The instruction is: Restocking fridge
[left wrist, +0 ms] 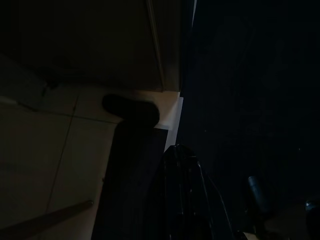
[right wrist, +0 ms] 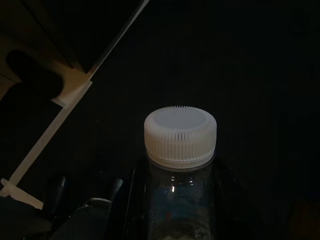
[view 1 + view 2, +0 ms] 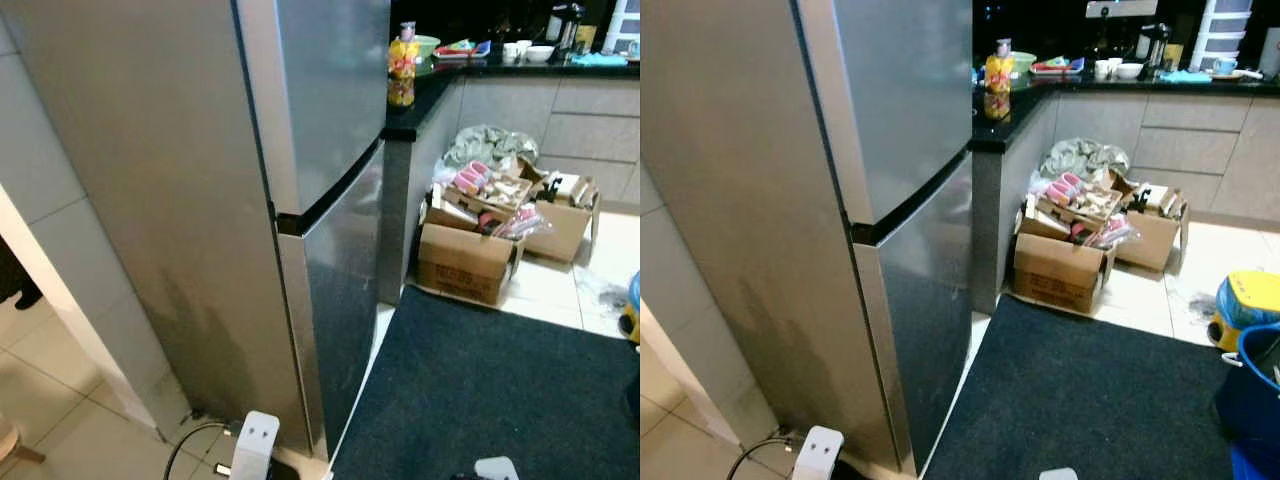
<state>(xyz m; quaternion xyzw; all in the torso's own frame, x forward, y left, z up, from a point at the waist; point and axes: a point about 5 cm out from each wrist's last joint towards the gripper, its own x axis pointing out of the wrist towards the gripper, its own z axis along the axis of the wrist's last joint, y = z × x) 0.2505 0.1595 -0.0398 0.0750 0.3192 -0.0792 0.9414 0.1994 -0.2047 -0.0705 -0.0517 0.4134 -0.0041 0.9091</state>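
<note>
Bottle [image 2: 180, 165] clamped in right hand [image 2: 175, 200]

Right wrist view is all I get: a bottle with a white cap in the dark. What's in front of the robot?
Observer: A tall silver fridge, both doors closed.
Operator: Is anything beside it?
Observer: A black counter with a yellow bottle on its near end.
Operator: And on the floor?
Observer: Open cardboard boxes full of packets, past a dark rug.
Operator: Who holds my bottle?
Observer: The right gripper; its black fingers flank the clear bottle.
</note>
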